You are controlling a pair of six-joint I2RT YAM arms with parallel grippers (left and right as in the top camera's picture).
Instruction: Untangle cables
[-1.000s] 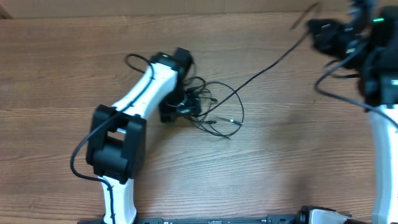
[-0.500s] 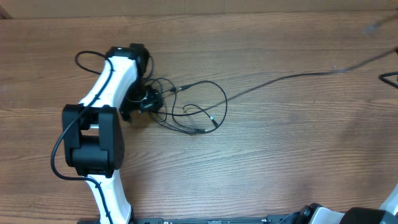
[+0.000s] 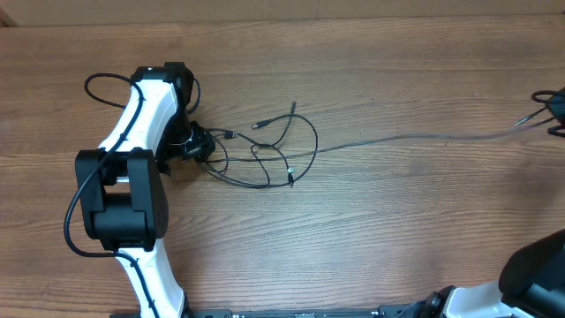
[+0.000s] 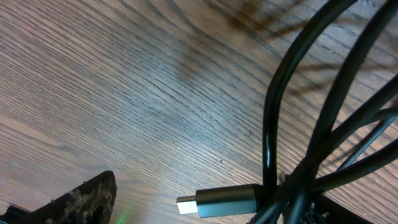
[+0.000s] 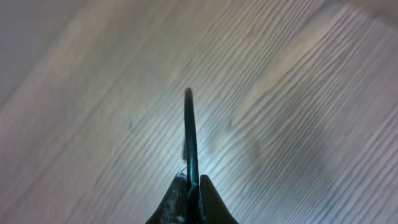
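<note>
Your left gripper [image 3: 196, 146] had moved left along with the cable tangle [image 3: 265, 155], its jaws wide open. Your right gripper [image 5: 191, 186] was pinched shut on one cable [image 3: 415, 136] stretched rightward.

White-shelled left arm [image 3: 141, 119] of mine, boxy black joint [image 3: 119, 201] behind my left end effector [image 3: 194, 146], thick black wire [image 3: 86, 87] looping alongside, dark mottled fingertips [image 5: 176, 201] on my right end effector [image 5: 191, 186].

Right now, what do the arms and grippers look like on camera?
Left arm: white links, boxy black joint housings, a thick black wire looping alongside. Right arm: a black section, a white section and part of the gripper show. Left finger and right fingers are dark, mottled.
</note>
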